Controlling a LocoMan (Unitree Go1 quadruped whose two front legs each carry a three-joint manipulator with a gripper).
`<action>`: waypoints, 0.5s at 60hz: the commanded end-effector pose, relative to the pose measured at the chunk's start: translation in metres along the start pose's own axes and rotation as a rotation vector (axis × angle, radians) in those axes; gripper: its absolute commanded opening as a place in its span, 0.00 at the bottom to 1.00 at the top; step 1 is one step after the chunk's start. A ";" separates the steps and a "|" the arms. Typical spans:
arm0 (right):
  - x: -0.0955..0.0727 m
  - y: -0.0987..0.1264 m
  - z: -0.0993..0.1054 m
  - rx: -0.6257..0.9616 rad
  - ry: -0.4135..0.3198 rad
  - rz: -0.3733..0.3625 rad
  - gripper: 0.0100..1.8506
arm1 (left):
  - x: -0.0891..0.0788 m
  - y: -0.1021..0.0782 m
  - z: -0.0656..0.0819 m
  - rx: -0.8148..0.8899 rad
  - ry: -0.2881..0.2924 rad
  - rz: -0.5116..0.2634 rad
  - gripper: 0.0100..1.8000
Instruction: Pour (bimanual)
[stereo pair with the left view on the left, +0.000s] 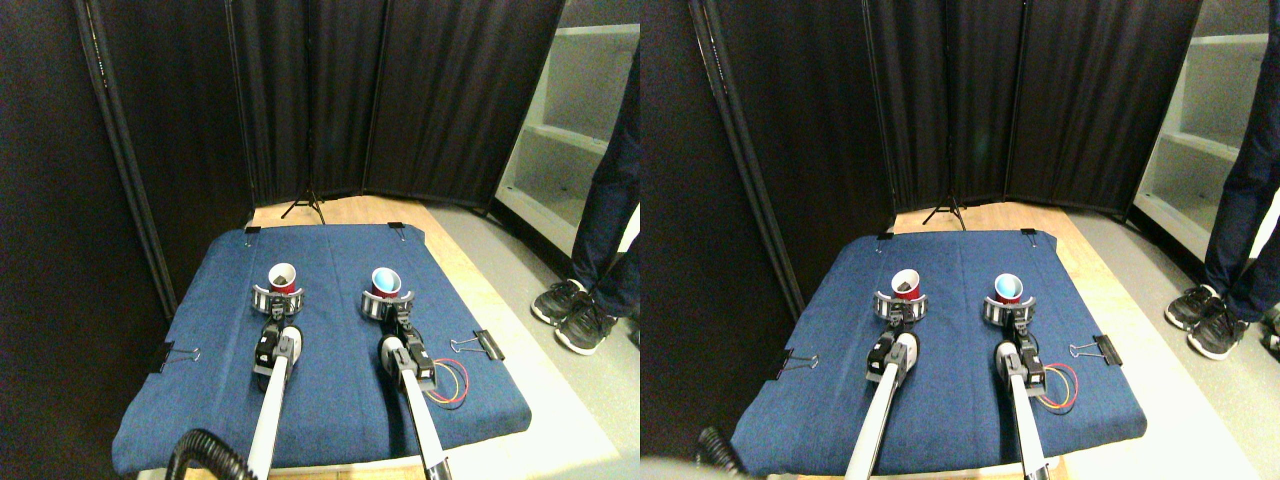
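Note:
A red cup (283, 277) with a white inside and something dark in it stands on the blue cloth (330, 400), left of centre. My left gripper (276, 298) has its grey curved jaws open around the cup's base. To the right stands a second cup (386, 281), red outside and blue inside. My right gripper (386, 304) is open around this one low down in the same way. Both cups look roughly upright, about a hand's width apart. The two pale arms reach up from the bottom edge.
Binder clips (488, 345) (165, 355) pin the cloth at its sides. A red and yellow wire loop (452, 385) lies beside the right arm. A person's legs and shoes (585, 300) stand on the floor at right. Black curtains (400, 100) and a tripod foot (305, 208) close off the back.

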 end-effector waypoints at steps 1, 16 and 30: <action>0.003 0.003 0.001 -0.001 -0.006 0.031 0.63 | 0.001 0.005 0.000 0.035 -0.015 0.028 0.61; 0.005 0.002 0.002 -0.014 -0.066 0.020 0.43 | 0.002 0.006 -0.002 0.083 -0.066 0.041 0.38; 0.002 0.007 0.000 -0.069 -0.155 0.005 0.17 | -0.001 0.001 -0.002 0.134 -0.135 0.043 0.18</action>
